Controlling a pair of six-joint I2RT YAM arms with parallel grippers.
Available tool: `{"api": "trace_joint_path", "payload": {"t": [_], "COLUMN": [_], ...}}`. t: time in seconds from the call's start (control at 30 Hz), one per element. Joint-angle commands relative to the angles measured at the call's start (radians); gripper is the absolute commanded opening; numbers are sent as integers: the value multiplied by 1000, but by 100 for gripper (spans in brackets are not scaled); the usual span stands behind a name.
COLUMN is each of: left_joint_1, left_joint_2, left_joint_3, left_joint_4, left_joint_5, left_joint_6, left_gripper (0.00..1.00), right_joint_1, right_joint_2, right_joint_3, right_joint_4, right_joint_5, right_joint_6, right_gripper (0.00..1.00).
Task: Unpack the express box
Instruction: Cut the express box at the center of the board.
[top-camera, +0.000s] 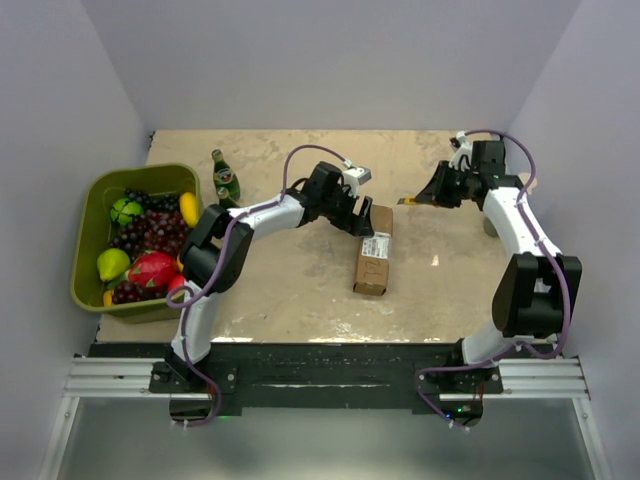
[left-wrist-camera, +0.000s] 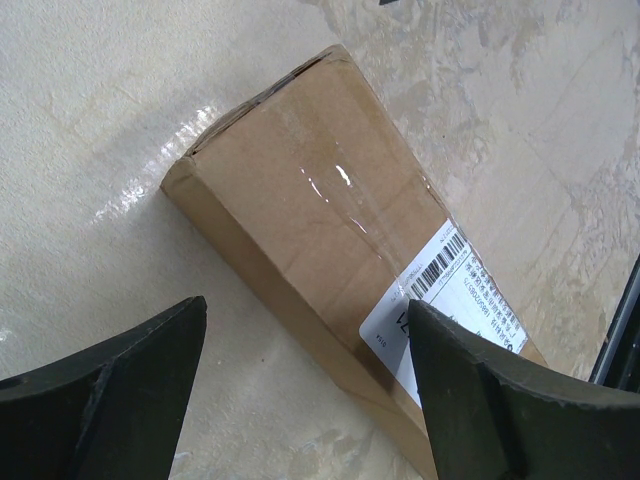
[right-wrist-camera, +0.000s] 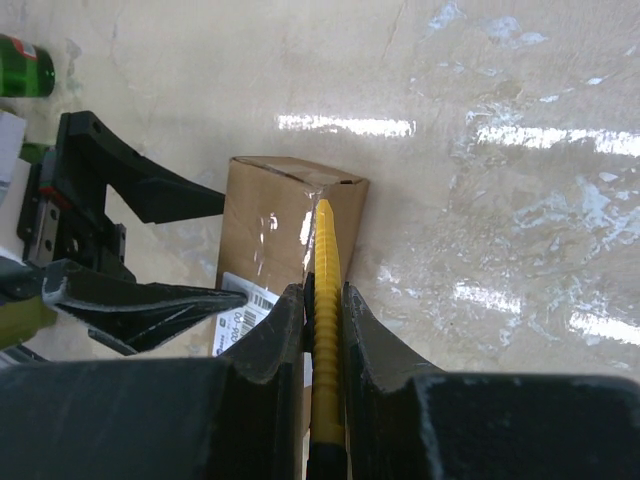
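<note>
The express box (top-camera: 373, 255), a brown carton with a white label, lies flat at mid table. In the left wrist view the box (left-wrist-camera: 320, 230) lies diagonally, taped on top, with the label (left-wrist-camera: 455, 290) by the right finger. My left gripper (top-camera: 355, 215) is open and hovers over the box's far end; its right finger overlaps the box (left-wrist-camera: 305, 395). My right gripper (top-camera: 437, 192) is shut on a yellow utility knife (right-wrist-camera: 326, 290), right of the box and apart from it. In the right wrist view the knife points toward the box's end (right-wrist-camera: 270, 215).
A green basket (top-camera: 140, 173) full of fruit stands at the left edge. A green bottle (top-camera: 225, 180) stands behind the left arm; it also shows in the right wrist view (right-wrist-camera: 25, 65). Walls close in on both sides.
</note>
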Motion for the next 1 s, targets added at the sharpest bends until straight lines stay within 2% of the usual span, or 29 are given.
{"api": "trace_joint_path", "payload": {"t": [0.0,0.53,0.97], "left_joint_1": [-7,-7,-7], "left_joint_2": [38,44,49], "left_joint_3": [-16,-10,-7], "left_joint_4": [-31,-28,-25], "left_joint_5": [-79,-84,-81], "left_joint_6": [16,13,3], "left_gripper": [85,85,86], "right_joint_1": [4,11,22], "right_joint_2": [-44,-6,0], "right_joint_3": [15,-13,-20], "right_joint_4": [-3,-1,-3], "right_joint_5": [2,-50,-33], "right_joint_6": [5,3,-9], "right_gripper": [0,0,0]}}
